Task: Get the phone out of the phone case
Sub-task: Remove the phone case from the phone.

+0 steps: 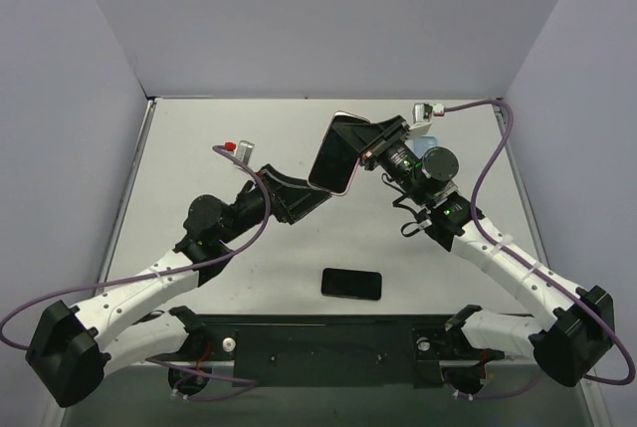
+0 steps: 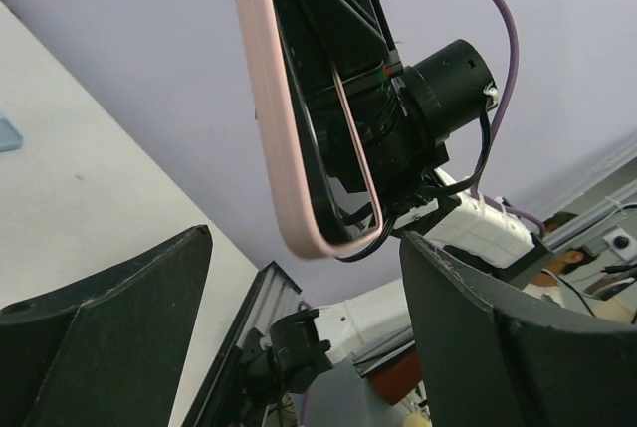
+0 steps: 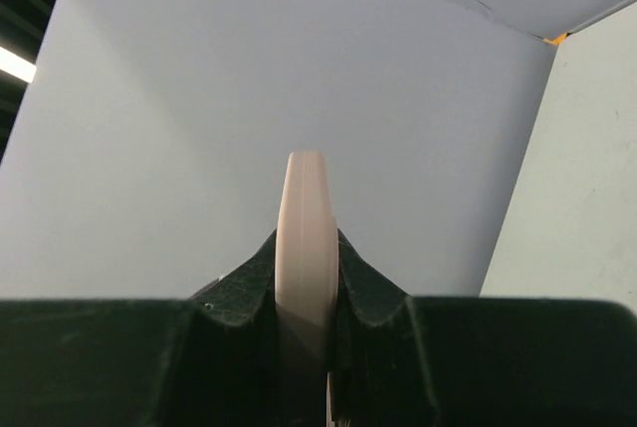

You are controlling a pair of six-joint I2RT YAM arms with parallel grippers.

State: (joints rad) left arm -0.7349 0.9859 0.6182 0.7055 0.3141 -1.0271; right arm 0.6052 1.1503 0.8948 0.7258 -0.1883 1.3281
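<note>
The pink phone case (image 1: 336, 158) is held up above the middle of the table, tilted on end. My right gripper (image 1: 366, 145) is shut on its upper part; in the right wrist view the case (image 3: 307, 228) stands edge-on between the fingers (image 3: 239, 298). My left gripper (image 1: 302, 195) is open just below the case's lower end. In the left wrist view the case (image 2: 282, 138) hangs above the gap between the two wide-apart fingers (image 2: 129, 318), touching neither. A black phone (image 1: 351, 284) lies flat on the table near the front, apart from the case.
A small light blue object (image 1: 426, 137) lies at the back right behind the right arm, and shows at the left edge of the left wrist view (image 2: 6, 134). Grey walls close in the table on three sides. The black base rail (image 1: 318, 342) runs along the front edge.
</note>
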